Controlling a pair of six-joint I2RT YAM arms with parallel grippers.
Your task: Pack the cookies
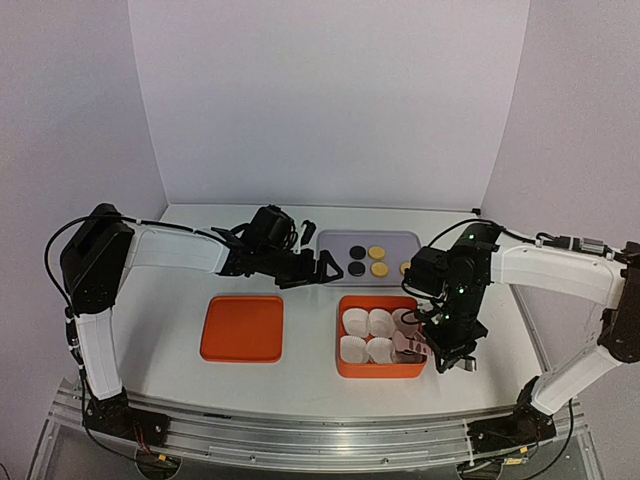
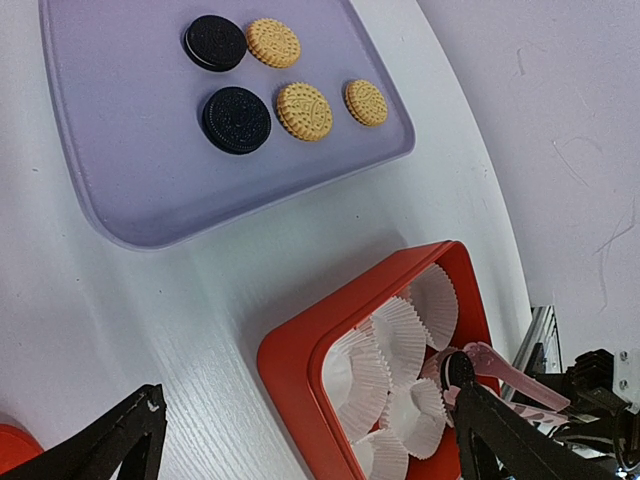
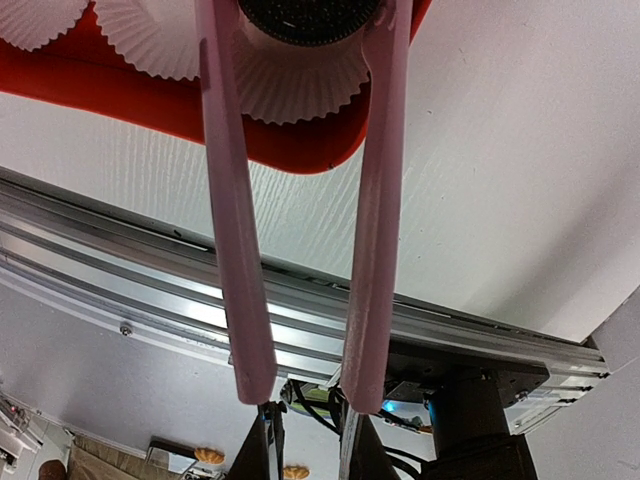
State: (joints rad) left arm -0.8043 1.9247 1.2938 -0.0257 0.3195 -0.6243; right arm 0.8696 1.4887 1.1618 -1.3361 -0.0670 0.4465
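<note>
Five of the cookies [image 2: 304, 110] lie on the lilac tray [image 2: 120, 150] at the far side of the bench [image 1: 300, 380]: two black-brown ones one behind the other with three golden ones to their right, all apart from each other. The sixth, a black cookie [image 3: 310, 18], is gripped between the tips of the pink tongs [image 3: 375, 230] directly over a white paper cup [image 3: 290, 85] in the near right corner of the orange box [image 1: 380, 372], which holds several such cups. The right pincer [image 3: 305, 445] is clamped on the tongs at their handle end, above the box. The left pincer [image 2: 310, 395] hangs with its fingers wide apart and holds nothing, between the tray and the box. An orange lid [image 1: 241, 328] lies flat to the left of the box, well apart from it.
</note>
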